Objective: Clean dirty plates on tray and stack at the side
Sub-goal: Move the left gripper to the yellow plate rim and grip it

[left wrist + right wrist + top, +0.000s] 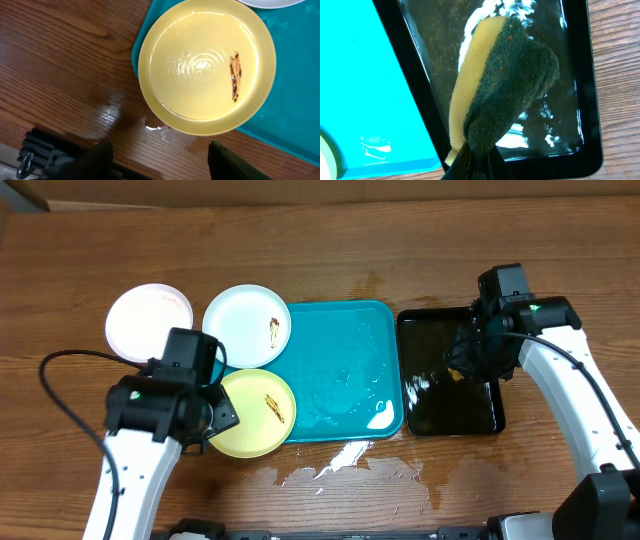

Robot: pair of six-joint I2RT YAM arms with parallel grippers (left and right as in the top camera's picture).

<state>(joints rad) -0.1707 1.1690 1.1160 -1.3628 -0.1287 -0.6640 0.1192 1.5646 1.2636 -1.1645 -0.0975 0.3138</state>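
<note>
The turquoise tray (345,370) lies mid-table. A pale yellow plate (256,412) with a brown smear rests on its near-left corner and overhangs the wood. A white plate (247,326) with a small smear overlaps the tray's far-left edge. Another white plate (149,321) sits on the table left of both. My left gripper (218,416) hovers open at the yellow plate's (206,65) left rim, with nothing between its fingers (102,160). My right gripper (480,160) is shut on a yellow-and-green sponge (505,80) over the black tray.
A black tray (450,375) holding water stands right of the turquoise tray, almost touching it. Water puddles (350,465) lie on the wood in front of the turquoise tray. A cable (60,395) loops left of my left arm.
</note>
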